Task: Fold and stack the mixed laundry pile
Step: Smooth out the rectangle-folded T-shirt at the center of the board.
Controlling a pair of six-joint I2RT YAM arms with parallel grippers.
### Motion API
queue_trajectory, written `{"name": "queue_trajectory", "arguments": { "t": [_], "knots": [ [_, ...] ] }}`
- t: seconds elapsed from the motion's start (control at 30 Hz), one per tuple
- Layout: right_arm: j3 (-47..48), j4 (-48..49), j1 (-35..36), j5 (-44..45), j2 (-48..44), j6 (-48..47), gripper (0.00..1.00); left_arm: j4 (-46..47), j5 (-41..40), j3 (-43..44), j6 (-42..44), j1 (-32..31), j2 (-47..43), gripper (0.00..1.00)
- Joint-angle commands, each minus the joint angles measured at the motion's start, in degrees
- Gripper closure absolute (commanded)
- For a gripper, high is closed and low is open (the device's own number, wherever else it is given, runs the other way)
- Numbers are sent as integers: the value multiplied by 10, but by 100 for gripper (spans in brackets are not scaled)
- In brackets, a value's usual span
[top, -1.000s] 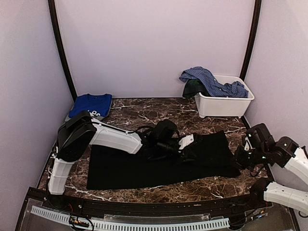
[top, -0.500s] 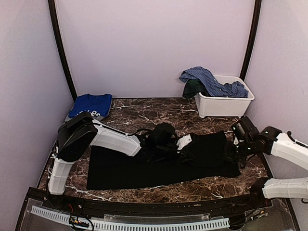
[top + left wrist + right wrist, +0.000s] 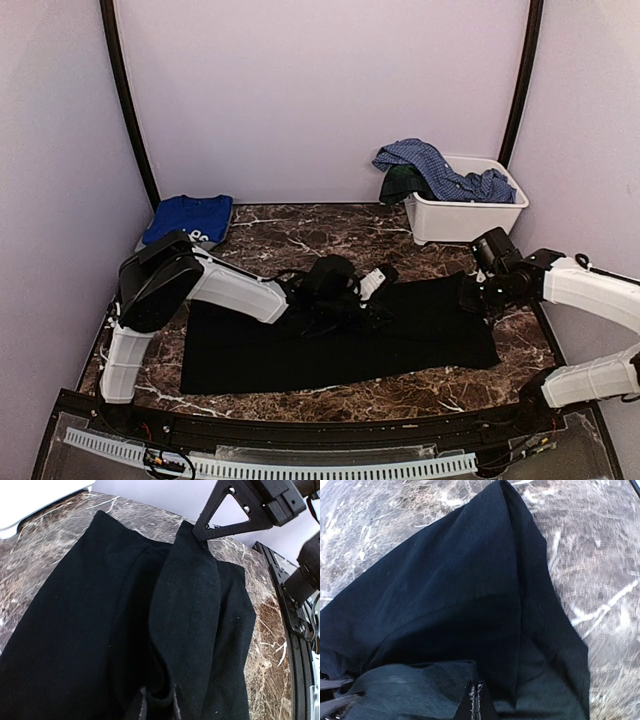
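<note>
A dark brown marble tabletop with white veining is enclosed on three sides by plain pale lilac walls; a black pole is seen rising at each far corner. The large black garment is spread flat across the near middle of the tabletop, reaching almost to the right edge. Its right end is drawn up into a peaked fold, which is pinched between the pressed-together fingers of the right gripper. The left gripper is lowered onto the middle of the same garment (black on black); whether its fingers are parted or closed on the cloth cannot be told. At the far right corner a white bin is set, with the blue checked shirt draped over its rim and the dark plaid piece bunched at its left end. At the far left corner the royal-blue tee is laid folded.
</note>
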Motion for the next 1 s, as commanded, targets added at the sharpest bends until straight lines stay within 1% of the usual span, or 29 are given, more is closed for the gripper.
{"name": "queue_trajectory", "arguments": {
  "t": [0.0,0.03,0.1,0.23,0.27,0.3,0.37,0.4,0.43,0.47,0.5,0.53,0.57,0.6,0.67,0.73,0.83,0.9,0.97],
  "knots": [
    [22,58,-20,9,24,-58,100,27,-4,-20,-42,10,-41,90],
    [24,69,-24,5,31,-65,100,23,-7,-20,-44,11,-41,91],
    [33,83,-31,0,51,-78,100,12,-19,-19,-49,12,-41,85],
    [49,106,-34,-5,115,-115,100,-33,-48,-18,-67,22,-53,70],
    [54,108,-36,-7,133,-123,100,-59,-72,-19,-79,26,-58,65],
    [62,105,-39,-8,148,-130,94,-75,-83,-20,-98,35,-71,64],
    [84,90,-40,-8,171,-138,68,-117,-101,-27,-137,57,-97,60],
    [93,80,-40,-7,172,-138,58,-142,-108,-38,-151,64,-108,59],
    [99,72,-40,-9,164,-137,52,-152,-110,-44,-170,77,-130,58],
    [101,68,-39,-13,149,-138,48,-178,-119,-58,-176,85,-142,55],
    [101,61,-37,-17,127,-137,41,-192,-124,-62,-180,87,-162,52],
    [98,57,-36,-23,105,-138,36,-222,-132,-67,-180,88,-171,52],
    [95,53,-33,-34,83,-139,34,-235,-136,-69,-183,89,-185,50],
    [93,47,-30,-55,65,-139,34,-268,-142,-69,-187,91,-191,49],
    [84,37,-17,-96,36,-131,34,-302,-134,-71,-209,97,-201,46],
    [69,17,0,-121,21,-109,34,-322,-129,-80,-239,104,-207,47],
    [34,5,27,-128,-7,-68,35,-350,-117,-96,-282,108,-214,50],
    [-3,24,33,-141,-21,-43,36,-360,-114,-122,-316,108,-223,52],
    [-33,47,34,-145,-16,-24,36,-360,-120,-154,-346,109,-234,53]
  ]
}}
